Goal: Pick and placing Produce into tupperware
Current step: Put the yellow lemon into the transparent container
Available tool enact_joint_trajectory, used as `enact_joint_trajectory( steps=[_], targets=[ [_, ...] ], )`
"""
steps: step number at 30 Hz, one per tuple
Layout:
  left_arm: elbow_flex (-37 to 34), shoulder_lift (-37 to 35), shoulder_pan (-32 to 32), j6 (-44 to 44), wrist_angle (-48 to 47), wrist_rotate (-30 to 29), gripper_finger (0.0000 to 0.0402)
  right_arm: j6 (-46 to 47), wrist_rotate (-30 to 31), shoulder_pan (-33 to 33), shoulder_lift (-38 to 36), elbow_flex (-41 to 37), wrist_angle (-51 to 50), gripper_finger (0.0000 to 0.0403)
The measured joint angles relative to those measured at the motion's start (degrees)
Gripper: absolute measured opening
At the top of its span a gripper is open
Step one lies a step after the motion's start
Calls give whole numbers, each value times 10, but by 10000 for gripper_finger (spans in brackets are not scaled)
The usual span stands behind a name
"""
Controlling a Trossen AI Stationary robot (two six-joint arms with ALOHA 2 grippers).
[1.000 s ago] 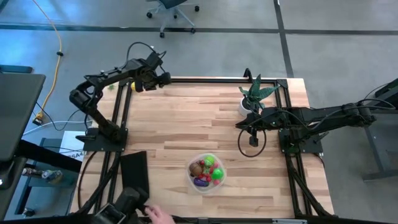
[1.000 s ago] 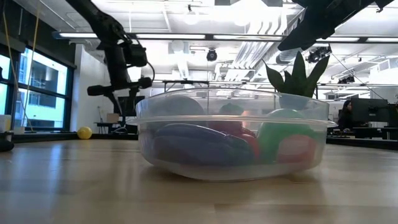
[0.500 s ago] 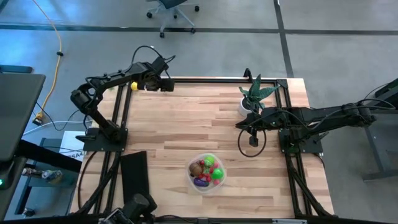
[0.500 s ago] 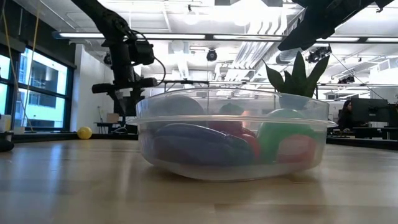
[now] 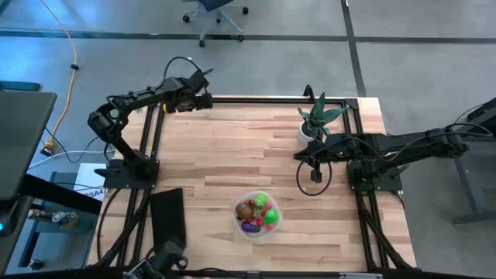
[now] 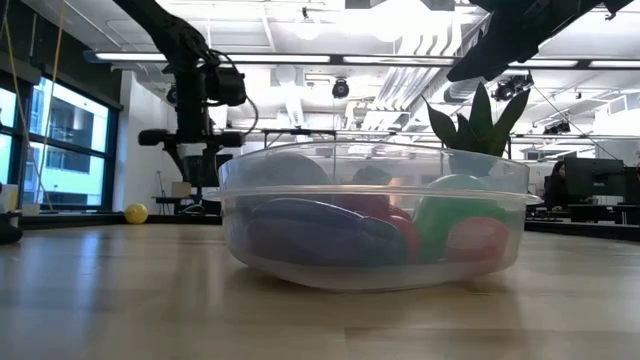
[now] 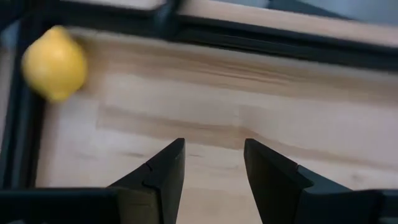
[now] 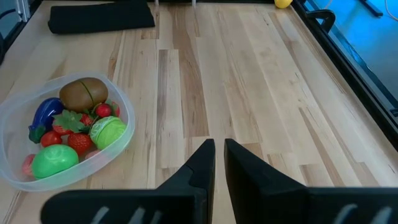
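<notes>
My left gripper (image 5: 208, 101) has shifted slightly left since before, parted and empty, upper left near the yellow lemon (image 7: 54, 63); right gripper (image 8: 218, 163) closed.

Blurred yellow lemon (image 7: 55, 65), left wrist view

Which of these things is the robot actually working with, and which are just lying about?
Job: lemon at the far corner; tupperware holding the other produce; left gripper, open near the lemon.
Lying about: potted plant; black mat; right gripper, shut, waiting.
</notes>
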Motion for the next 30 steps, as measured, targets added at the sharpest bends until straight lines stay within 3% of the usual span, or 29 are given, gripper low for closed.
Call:
enact_joint_trajectory(
  steps=[5,10,13,20,24,28,30],
  targets=[
    [0,0,19,-93,-20,-19,156,0,0,0,0,0,0,26],
    [0,-1,80,-95,6,31,156,0,0,0,0,0,0,26],
    [0,-1,108,-48,33,58,156,0,0,0,0,0,0,26],
    [0,-1,149,-73,61,75,156,0,0,0,0,0,0,26],
    [0,0,149,56,144,73,156,0,0,0,0,0,0,26],
    [0,0,139,293,225,78,156,0,0,0,0,0,0,26],
    [0,0,135,367,261,76,156,0,0,0,0,0,0,26]
  ],
)
